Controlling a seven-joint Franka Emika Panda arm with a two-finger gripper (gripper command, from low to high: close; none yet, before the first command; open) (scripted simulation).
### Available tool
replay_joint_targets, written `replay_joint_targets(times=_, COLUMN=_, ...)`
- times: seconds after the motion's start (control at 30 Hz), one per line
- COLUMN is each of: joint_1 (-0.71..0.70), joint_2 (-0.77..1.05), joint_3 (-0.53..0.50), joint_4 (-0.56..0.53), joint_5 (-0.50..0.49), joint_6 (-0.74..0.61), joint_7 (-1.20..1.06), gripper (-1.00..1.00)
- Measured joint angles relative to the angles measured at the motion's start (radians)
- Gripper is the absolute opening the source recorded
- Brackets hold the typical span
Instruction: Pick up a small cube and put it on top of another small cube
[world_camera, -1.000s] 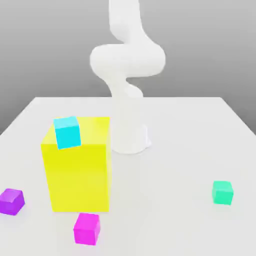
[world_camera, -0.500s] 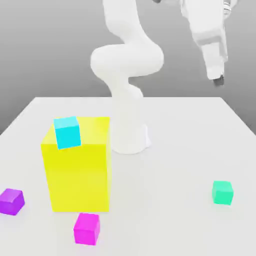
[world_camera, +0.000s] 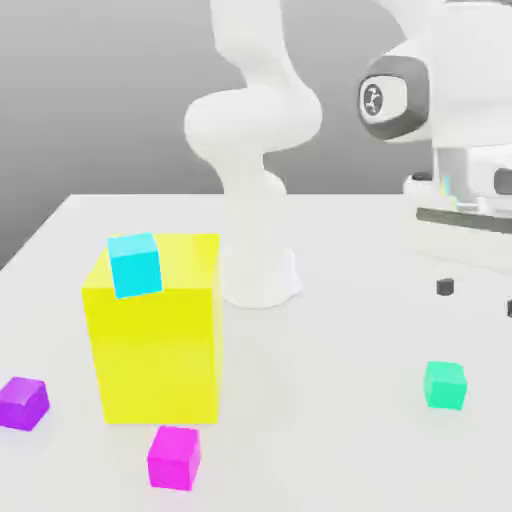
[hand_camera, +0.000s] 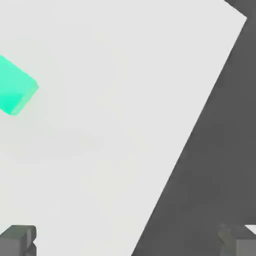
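The flat white surface (world_camera: 330, 340) carries everything. The white robot arm (world_camera: 250, 150) rises from its base at twelve o'clock on the surface. The big glossy yellow block (world_camera: 155, 335) stands toward nine o'clock, with a light cyan-blue cube (world_camera: 135, 264) on its top face. The gripper (world_camera: 478, 297) hangs above the three o'clock side, its dark fingertips (world_camera: 445, 286) spread wide and holding nothing. At four o'clock lies the small matte teal-green cube (world_camera: 445, 385), apart from the gripper. A magenta cube (world_camera: 174, 457) sits at seven o'clock, a purple cube (world_camera: 23, 402) at eight.
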Motion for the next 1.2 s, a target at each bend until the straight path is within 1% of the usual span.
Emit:
replay_joint_targets(times=0.2, joint_1=0.082, joint_2=0.107, joint_3=0.018, joint_4=-0.046, joint_5=0.031, joint_6=0.06, joint_7=-0.285, gripper=0.0)
replay_joint_targets(times=0.4, joint_1=0.107, joint_2=0.214, joint_3=0.077, joint_4=-0.091, joint_5=0.059, joint_6=0.12, joint_7=-0.569, gripper=0.0)
replay_joint_targets(times=0.6, joint_1=0.098, joint_2=0.412, joint_3=0.097, joint_4=-0.064, joint_5=0.061, joint_6=0.275, joint_7=-0.616, gripper=0.0)
replay_joint_targets(times=0.63, joint_1=0.098, joint_2=0.442, joint_3=0.097, joint_4=-0.059, joint_5=0.061, joint_6=0.3, joint_7=-0.616, gripper=-1.0)
replay_joint_targets(times=0.87, joint_1=0.099, joint_2=0.447, joint_3=0.097, joint_4=-0.058, joint_5=0.063, joint_6=0.302, joint_7=-0.618, gripper=-1.0)
replay_joint_targets(times=1.07, joint_1=0.102, joint_2=0.262, joint_3=0.097, joint_4=-0.091, joint_5=0.062, joint_6=0.151, joint_7=-0.62, gripper=-1.0)
replay_joint_targets(times=1.2, joint_1=0.069, joint_2=0.27, joint_3=0.093, joint_4=-0.054, joint_5=0.078, joint_6=0.104, joint_7=-0.72, gripper=-1.0)
